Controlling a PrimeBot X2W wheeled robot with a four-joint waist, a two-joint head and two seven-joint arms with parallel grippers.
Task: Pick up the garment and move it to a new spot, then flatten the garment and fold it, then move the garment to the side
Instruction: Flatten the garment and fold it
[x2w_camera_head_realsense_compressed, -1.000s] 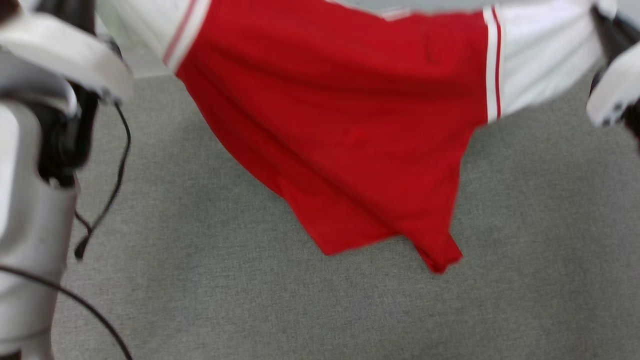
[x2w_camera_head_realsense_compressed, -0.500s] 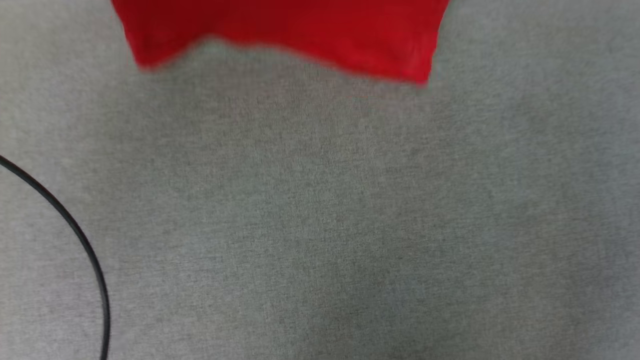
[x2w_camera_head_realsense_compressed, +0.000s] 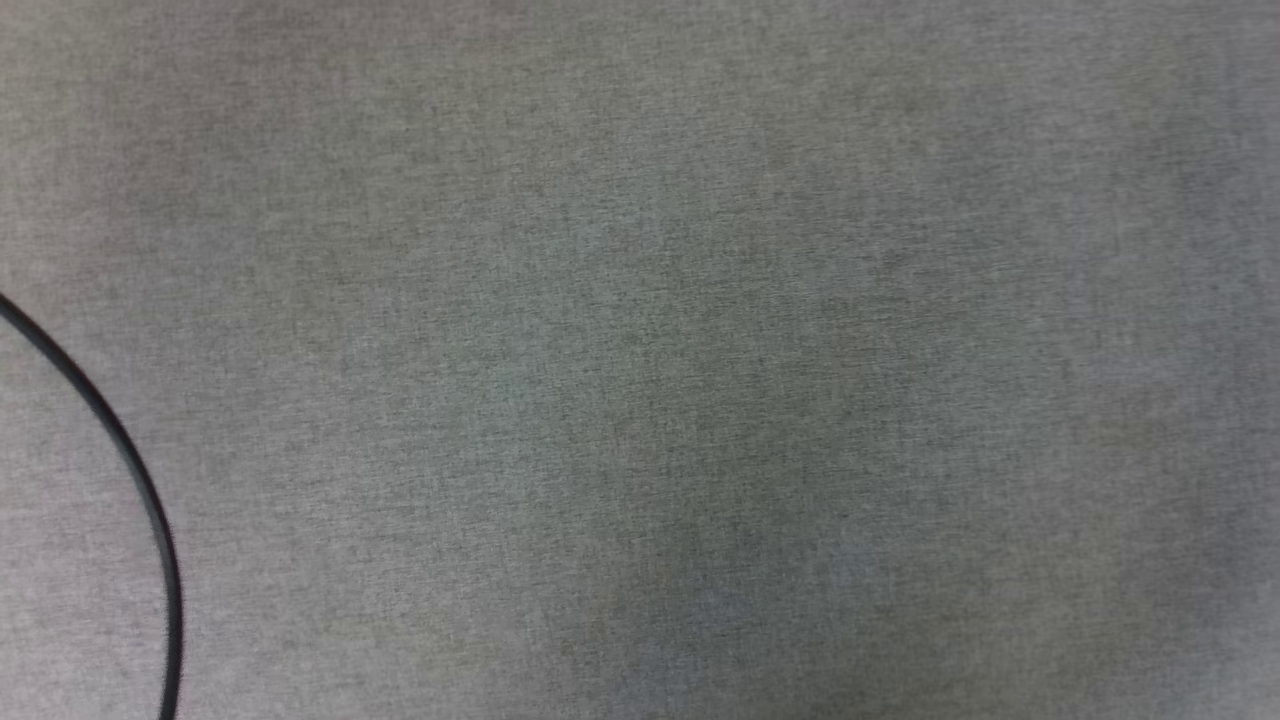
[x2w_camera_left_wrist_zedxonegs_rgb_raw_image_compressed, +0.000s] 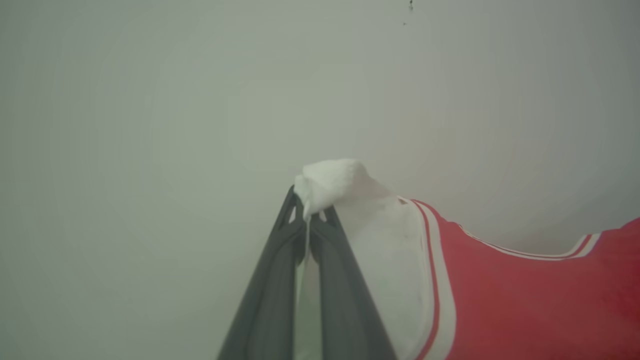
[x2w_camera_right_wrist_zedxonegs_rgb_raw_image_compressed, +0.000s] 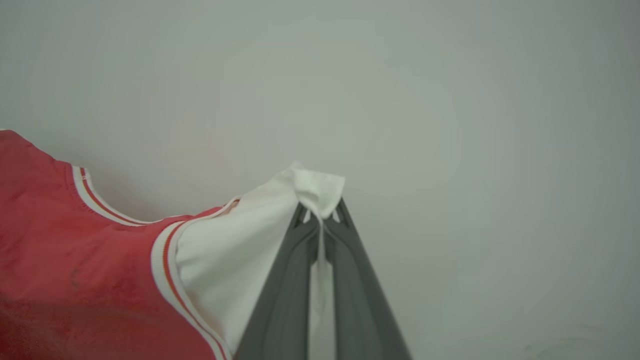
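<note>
- Your left gripper (x2w_camera_left_wrist_zedxonegs_rgb_raw_image_compressed: 306, 220) and right gripper (x2w_camera_right_wrist_zedxonegs_rgb_raw_image_compressed: 322, 220) each pinched a white sleeve (x2w_camera_left_wrist_zedxonegs_rgb_raw_image_compressed: 380, 235) of the red soft-fabric jersey (x2w_camera_left_wrist_zedxonegs_rgb_raw_image_compressed: 525, 295), which hung between them.
- Its hem had just risen off the grey woven surface (x2w_camera_head_realsense_compressed: 640, 360) — carry it next, probably.

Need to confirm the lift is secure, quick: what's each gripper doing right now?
Left gripper: closed, holding the jersey by a white sleeve.
Right gripper: closed, holding the jersey by its other white sleeve.

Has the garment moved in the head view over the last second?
Yes. Against the black cable, which barely shifted since half a second ago, the garment rose up past the view's top edge.
</note>
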